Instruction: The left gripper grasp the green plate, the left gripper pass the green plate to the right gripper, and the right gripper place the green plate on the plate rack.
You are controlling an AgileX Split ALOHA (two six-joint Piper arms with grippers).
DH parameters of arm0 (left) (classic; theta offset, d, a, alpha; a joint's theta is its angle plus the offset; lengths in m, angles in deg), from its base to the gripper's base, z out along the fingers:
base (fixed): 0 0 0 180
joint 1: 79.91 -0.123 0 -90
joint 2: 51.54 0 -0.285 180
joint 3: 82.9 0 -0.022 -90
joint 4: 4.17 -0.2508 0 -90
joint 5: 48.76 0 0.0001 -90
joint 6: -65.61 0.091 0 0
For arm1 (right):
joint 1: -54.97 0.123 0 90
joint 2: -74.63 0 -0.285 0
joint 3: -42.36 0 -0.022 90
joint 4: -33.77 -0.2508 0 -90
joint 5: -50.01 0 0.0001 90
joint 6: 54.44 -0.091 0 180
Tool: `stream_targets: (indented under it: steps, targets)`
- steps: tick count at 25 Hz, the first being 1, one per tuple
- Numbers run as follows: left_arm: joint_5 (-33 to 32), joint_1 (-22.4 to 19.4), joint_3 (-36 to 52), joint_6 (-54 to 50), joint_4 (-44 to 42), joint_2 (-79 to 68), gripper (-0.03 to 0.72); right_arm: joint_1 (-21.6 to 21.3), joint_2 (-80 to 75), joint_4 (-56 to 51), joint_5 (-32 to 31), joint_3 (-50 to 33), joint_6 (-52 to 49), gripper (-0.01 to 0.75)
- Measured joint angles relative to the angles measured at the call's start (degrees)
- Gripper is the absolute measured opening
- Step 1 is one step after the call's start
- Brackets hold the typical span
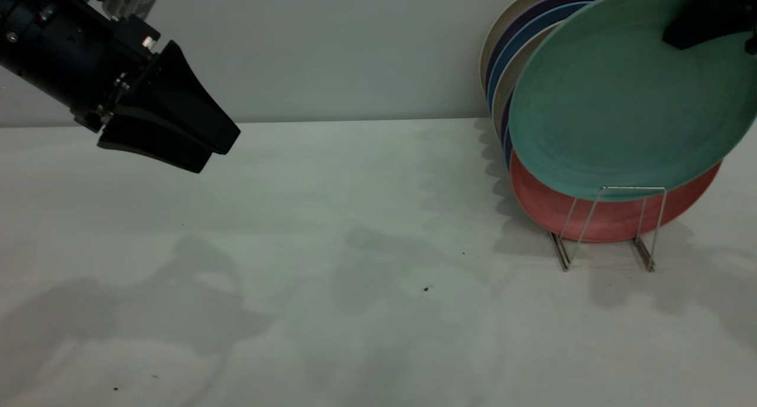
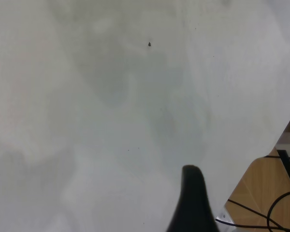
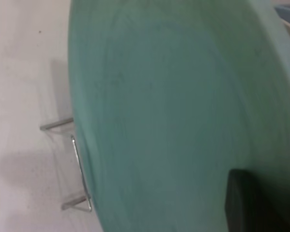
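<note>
Table (image 1: 355, 247) pale grey, specked, grey wall (image 1: 325, 46) behind

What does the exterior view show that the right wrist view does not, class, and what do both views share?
Only the exterior view shows the black angular left gripper hanging over the white table, and the salmon-pink plate with the other plates stacked behind it. Both views show one black finger lying on the plate's face. Both show the round teal-green plate and the thin silver wire plate rack.
</note>
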Motion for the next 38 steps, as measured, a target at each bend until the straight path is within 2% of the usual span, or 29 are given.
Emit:
stream_targets:
  steps: [8,17,23,27,31,35,38]
  targets:
    - [0.0,0.0,0.0,0.0,0.0,0.0,0.591,0.0,0.0,-0.3,0.0,0.0,-2.6,0.125]
    - [0.1,0.0,0.0,0.0,0.0,0.0,0.591,0.0,0.0,-1.3,-2.3,0.0,-3.1,0.305]
    - [0.2,0.0,0.0,-0.1,0.0,0.0,0.59,0.0,0.0,-6.4,-6.4,0.0,-5.3,0.326]
    - [0.2,0.0,0.0,-0.1,0.7,0.6,0.59,0.0,2.6,-10.3,-14.4,0.0,-13.4,0.326]
    - [-0.6,0.0,0.1,-1.8,0.3,5.4,0.59,0.0,9.7,-11.5,-23.1,0.0,-31.8,0.326]
    - [-2.2,0.0,0.2,-4.7,-0.1,15.4,0.59,-0.1,19.4,-7.5,-31.8,0.0,-50.1,0.326]
    - [-3.2,0.0,0.2,-7.5,-3.0,24.6,0.59,-0.1,25.7,-1.8,-38.0,0.0,-58.4,0.327]
